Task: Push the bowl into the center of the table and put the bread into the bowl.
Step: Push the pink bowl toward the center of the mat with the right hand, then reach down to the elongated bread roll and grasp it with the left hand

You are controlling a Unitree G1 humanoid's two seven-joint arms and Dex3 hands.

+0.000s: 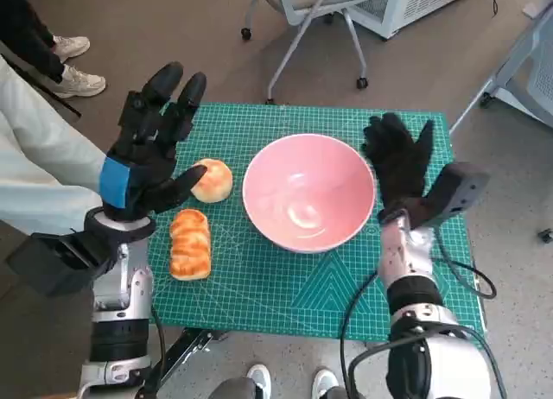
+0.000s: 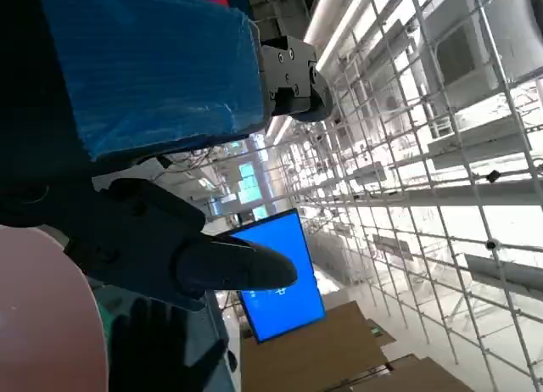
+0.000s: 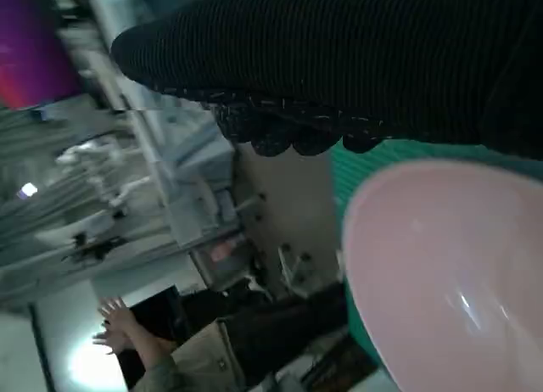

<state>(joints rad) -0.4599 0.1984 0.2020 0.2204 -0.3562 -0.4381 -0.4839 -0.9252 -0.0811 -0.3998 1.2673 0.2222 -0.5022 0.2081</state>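
The pink bowl (image 1: 309, 192) is seen standing upright near the middle of the table (image 1: 285, 287), a little toward its right edge, and nothing is held in it (only a highlight shows on its inner wall). The long bread (image 1: 190, 243) is laid near the left edge with its long axis running from near edge to far edge, a round bun (image 1: 212, 180) lying just beyond it. The left robot hand (image 1: 151, 153) is raised above the left edge with fingers spread, empty, beside the bun, while the right robot hand (image 1: 399, 161) is held open just beside the bowl's right rim.
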